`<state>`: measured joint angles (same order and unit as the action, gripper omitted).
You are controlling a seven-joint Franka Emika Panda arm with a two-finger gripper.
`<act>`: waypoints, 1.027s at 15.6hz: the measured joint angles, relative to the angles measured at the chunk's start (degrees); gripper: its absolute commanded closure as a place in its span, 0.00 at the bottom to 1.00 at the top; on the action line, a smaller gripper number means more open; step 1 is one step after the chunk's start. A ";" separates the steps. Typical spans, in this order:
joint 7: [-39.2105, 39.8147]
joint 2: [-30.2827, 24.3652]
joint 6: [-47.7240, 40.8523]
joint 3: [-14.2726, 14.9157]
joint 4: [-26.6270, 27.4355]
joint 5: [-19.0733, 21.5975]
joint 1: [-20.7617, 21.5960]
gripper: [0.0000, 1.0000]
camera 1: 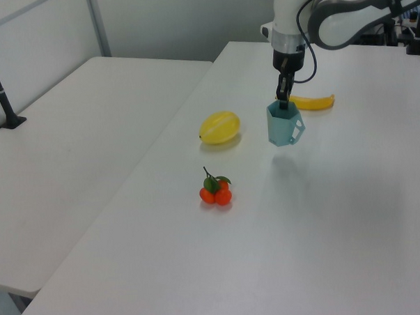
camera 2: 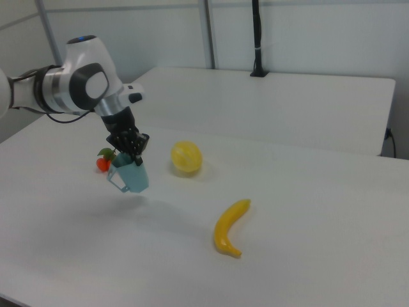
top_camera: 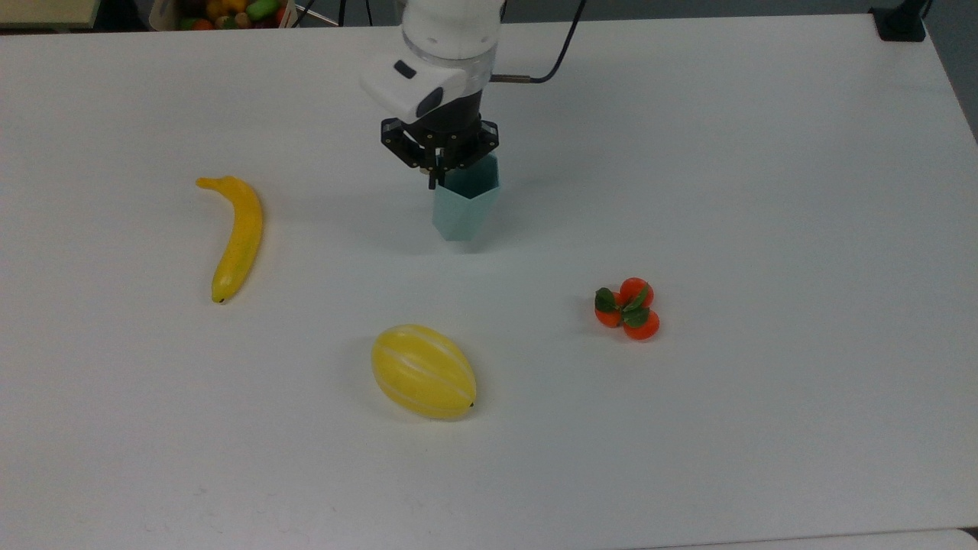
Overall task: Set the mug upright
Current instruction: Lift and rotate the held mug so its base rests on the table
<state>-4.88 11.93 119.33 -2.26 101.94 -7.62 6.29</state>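
Observation:
The pale blue-teal mug point(top_camera: 463, 206) hangs upright with its opening up, a little above the white table point(top_camera: 764, 191); its shadow lies apart from it on the table in the left view. My gripper point(top_camera: 438, 173) points straight down and is shut on the mug's rim, one finger inside the opening. In the left view the mug point(camera 1: 283, 125) shows its small handle on the left view's right, under the gripper point(camera 1: 283, 102). In the right view the mug point(camera 2: 131, 176) hangs tilted slightly below the gripper point(camera 2: 131, 153).
A yellow banana point(top_camera: 238, 237) lies toward the top view's left, a yellow melon point(top_camera: 422, 371) in front of the mug, and a cluster of orange tangerines point(top_camera: 628, 308) toward the top view's right. A bin of fruit point(top_camera: 221, 11) sits beyond the far edge.

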 measured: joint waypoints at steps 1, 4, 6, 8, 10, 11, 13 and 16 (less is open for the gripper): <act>2.75 0.02 0.00 0.31 0.14 1.75 -0.88 1.00; 10.02 0.42 0.00 0.81 0.57 5.62 -3.24 1.00; 12.02 1.14 0.00 1.46 0.65 7.90 -4.24 1.00; 12.90 2.19 0.60 1.80 0.67 9.22 -4.92 0.99; 13.10 3.00 2.42 1.82 0.67 9.37 -5.05 0.93; 13.10 3.23 2.84 1.82 0.67 9.37 -5.05 0.86; 13.11 3.41 2.92 1.82 0.67 9.38 -5.02 0.74; 13.11 3.45 2.92 1.82 0.67 9.40 -5.01 0.68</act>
<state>8.23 15.38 122.25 -0.44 102.60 1.78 1.29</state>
